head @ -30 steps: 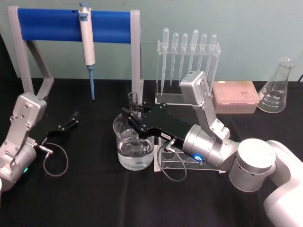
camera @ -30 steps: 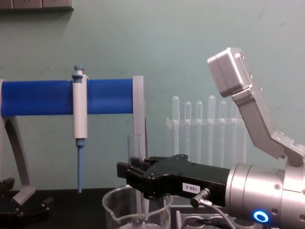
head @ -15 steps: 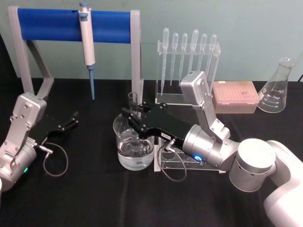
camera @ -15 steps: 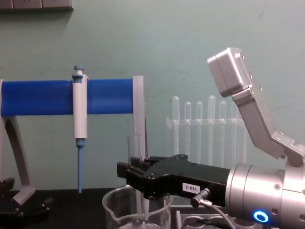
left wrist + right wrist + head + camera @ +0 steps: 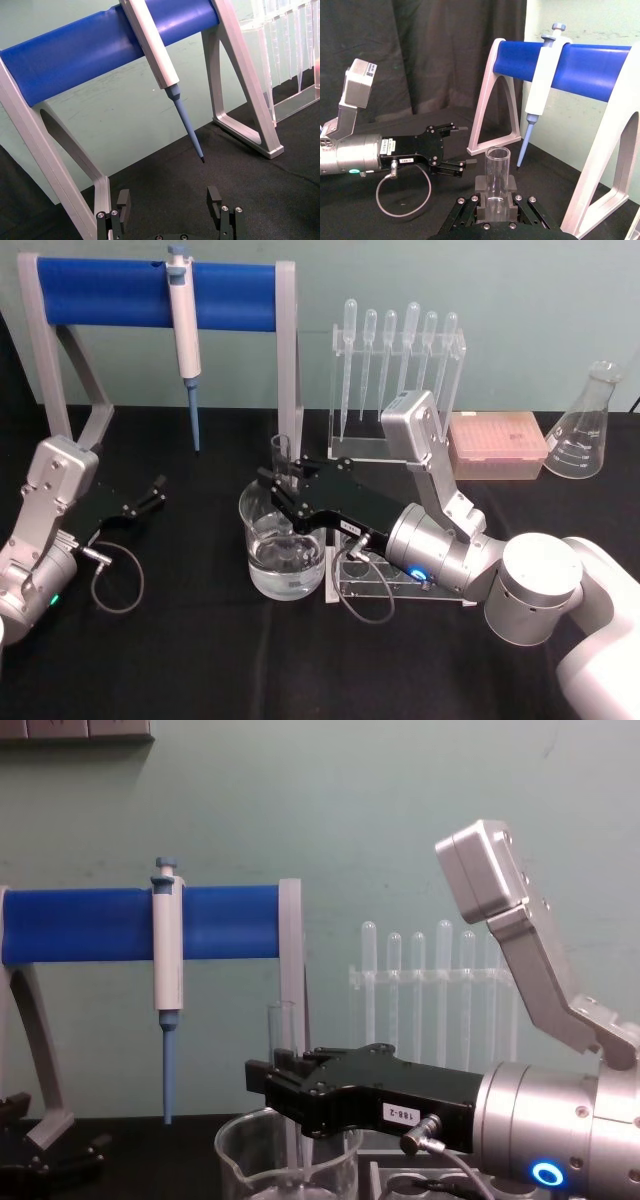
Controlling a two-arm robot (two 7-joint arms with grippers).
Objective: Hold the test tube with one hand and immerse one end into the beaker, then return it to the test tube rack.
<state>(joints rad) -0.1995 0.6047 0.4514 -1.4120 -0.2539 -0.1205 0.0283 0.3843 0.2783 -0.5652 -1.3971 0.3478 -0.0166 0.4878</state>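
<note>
My right gripper (image 5: 277, 487) is reaching in from the right over the beaker (image 5: 283, 552), which is sitting mid-table. The test tube (image 5: 281, 454) is standing upright between my fingers, its lower end inside the beaker. A tube rack (image 5: 378, 580) is lying just right of the beaker, under my wrist. My left gripper (image 5: 152, 492) is resting well left. The pipettor (image 5: 184, 330) is hanging on the stand (image 5: 155, 290) behind.
</note>
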